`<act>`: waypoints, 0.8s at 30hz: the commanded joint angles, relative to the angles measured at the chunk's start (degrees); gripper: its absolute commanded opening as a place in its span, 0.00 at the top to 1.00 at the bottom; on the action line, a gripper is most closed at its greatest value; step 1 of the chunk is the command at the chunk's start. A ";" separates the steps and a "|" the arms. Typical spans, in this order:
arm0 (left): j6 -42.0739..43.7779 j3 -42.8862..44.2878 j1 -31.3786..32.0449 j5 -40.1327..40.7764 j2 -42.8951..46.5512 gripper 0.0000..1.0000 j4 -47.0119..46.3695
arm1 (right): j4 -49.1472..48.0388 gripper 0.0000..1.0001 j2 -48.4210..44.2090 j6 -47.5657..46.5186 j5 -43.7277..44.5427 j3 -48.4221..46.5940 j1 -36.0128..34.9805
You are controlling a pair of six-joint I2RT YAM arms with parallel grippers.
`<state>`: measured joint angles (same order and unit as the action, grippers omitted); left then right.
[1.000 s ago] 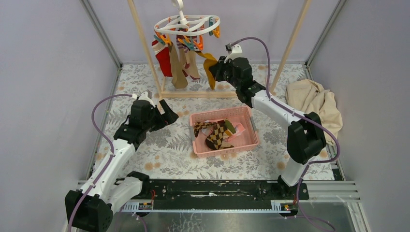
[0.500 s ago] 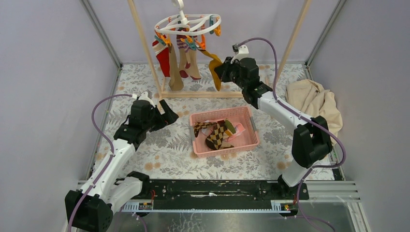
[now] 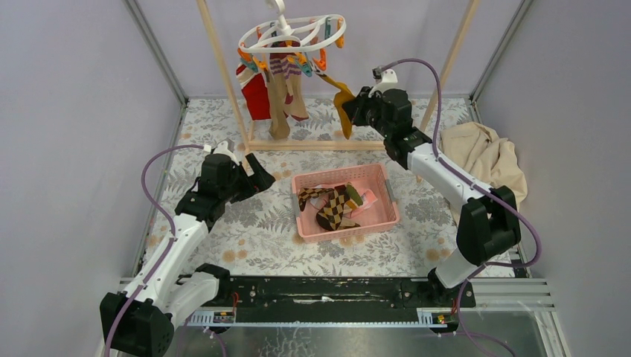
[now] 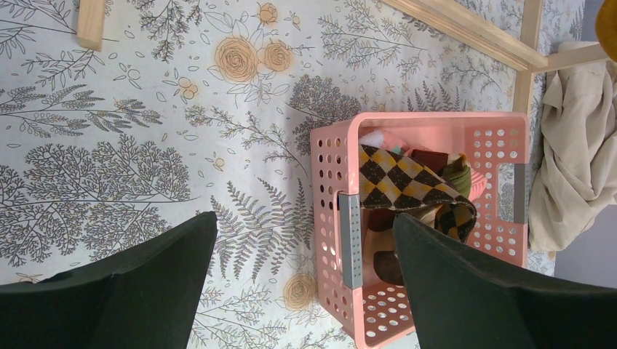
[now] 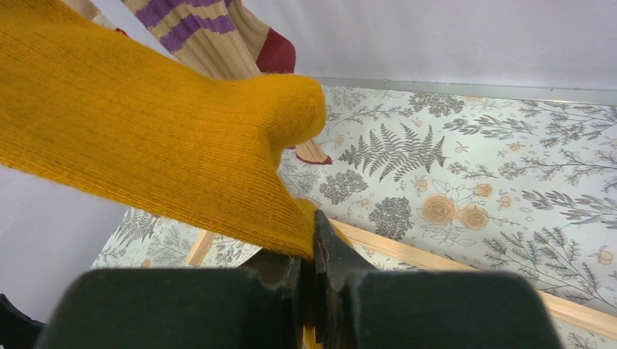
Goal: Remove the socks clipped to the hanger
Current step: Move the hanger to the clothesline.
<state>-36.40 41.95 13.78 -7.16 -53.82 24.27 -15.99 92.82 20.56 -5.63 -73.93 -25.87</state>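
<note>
The white hanger [image 3: 294, 33] with orange and teal clips hangs from the wooden rack at the back. A red sock [image 3: 257, 93], a brown sock [image 3: 279, 111] and a striped sock [image 3: 286, 71] hang clipped to it. My right gripper [image 3: 356, 110] is shut on a mustard yellow sock [image 3: 344, 100], which stretches tight from its clip to the jaws; it crosses the upper left of the right wrist view [image 5: 145, 138]. My left gripper [image 3: 257, 178] is open and empty, low over the table left of the pink basket [image 3: 379, 216], which holds an argyle sock [image 3: 336, 207].
The wooden rack's base bar [image 3: 312, 146] lies across the back of the floral table. A beige cloth [image 3: 484, 160] is heaped at the right. In the left wrist view the basket [image 4: 331, 174] sits right of centre, partly behind the right finger, with the argyle sock [image 4: 407, 185] inside.
My right gripper has pulled the mustard sock to the right and slightly up, stretching it; the hanger has tilted and swung right with it. The left arm has not moved.
</note>
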 commanded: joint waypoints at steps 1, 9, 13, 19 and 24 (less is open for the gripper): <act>0.36 -0.09 -0.36 -0.75 -0.31 0.01 -0.10 | -1.80 0.91 -3.30 0.75 -0.33 0.43 1.74; 0.16 -0.38 -0.33 -0.76 -0.41 0.01 -0.19 | -1.86 0.91 -4.07 1.72 -1.02 0.89 4.38; 0.18 -0.42 -0.33 -0.67 -0.32 0.01 -0.20 | -1.90 0.91 -4.22 1.91 -1.33 0.85 5.07; 0.12 -0.46 -0.33 -0.71 -0.25 0.01 -0.28 | -1.56 0.91 -4.47 2.03 -1.64 0.33 6.28; 0.10 -0.51 -0.33 -0.66 -0.06 0.01 -0.20 | -1.28 0.91 -4.66 2.22 -2.07 -0.29 7.67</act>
<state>-36.42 41.95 13.76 -7.33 -54.26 24.27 -15.86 90.98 22.26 -6.79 -72.93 -19.55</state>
